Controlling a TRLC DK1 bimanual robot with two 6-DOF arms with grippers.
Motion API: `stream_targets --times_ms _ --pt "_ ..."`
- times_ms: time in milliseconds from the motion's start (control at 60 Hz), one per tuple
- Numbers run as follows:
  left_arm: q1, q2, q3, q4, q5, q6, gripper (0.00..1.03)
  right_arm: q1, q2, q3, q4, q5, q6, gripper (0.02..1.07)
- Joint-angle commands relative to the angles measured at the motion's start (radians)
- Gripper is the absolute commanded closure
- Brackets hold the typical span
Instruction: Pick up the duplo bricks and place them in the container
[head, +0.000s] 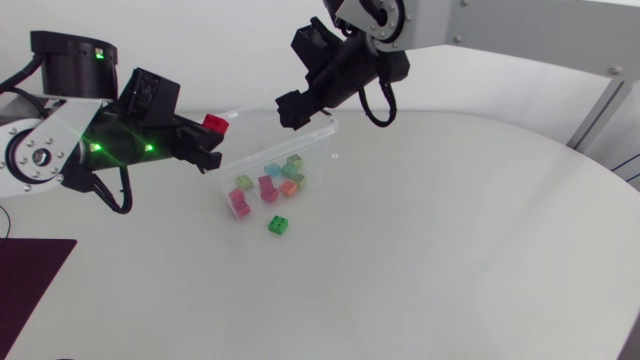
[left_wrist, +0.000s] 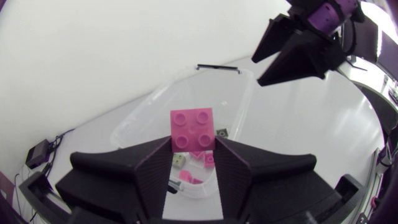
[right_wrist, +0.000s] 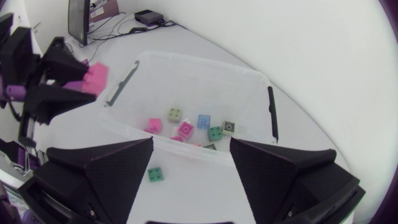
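The left end effector (left_wrist: 193, 148) grips a red brick (left_wrist: 193, 129) above the clear container (right_wrist: 205, 62) near the counter's far edge. The right end effector (right_wrist: 191, 143) is open above the container, and a green brick (head: 278, 226) lies on the counter just beside it.

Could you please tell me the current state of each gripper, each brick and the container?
left gripper: shut on the red brick
red brick: held in the air
right gripper: open, empty
container: upright, no lid, several bricks inside
green brick: on the table beside the container, studs up
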Motion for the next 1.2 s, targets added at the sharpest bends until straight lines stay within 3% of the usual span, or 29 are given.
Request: stream_targets --times_ms 0,267,533,600,700,750,1183 --pt "0.023 0.038 0.029 0.061 0.023 -0.004 0.8 0.016 -0.084 -0.11 0.032 -0.003 -0.035 0.17" --pt "0.072 0.266 0.156 0.169 0.061 -0.041 0.78 0.062 -0.167 -0.415 0.134 -0.041 -0.081 0.17" --pt "0.099 0.461 0.317 0.164 0.138 -0.064 0.77 0.083 -0.067 -0.486 0.177 -0.076 -0.152 0.17" --pt "0.102 0.499 0.357 0.147 0.159 -0.064 0.66 0.083 -0.029 -0.469 0.173 -0.079 -0.162 0.17" --pt "0.11 0.522 0.402 0.109 0.188 -0.052 0.2 0.091 0.051 -0.426 0.164 -0.079 -0.195 0.17" --pt "0.113 0.506 0.4 0.101 0.19 -0.043 0.06 0.093 0.094 -0.389 0.144 -0.079 -0.208 0.17" --pt "0.168 0.173 0.213 -0.009 0.193 0.033 0.05 0.113 0.308 -0.127 -0.016 -0.072 -0.244 0.17"
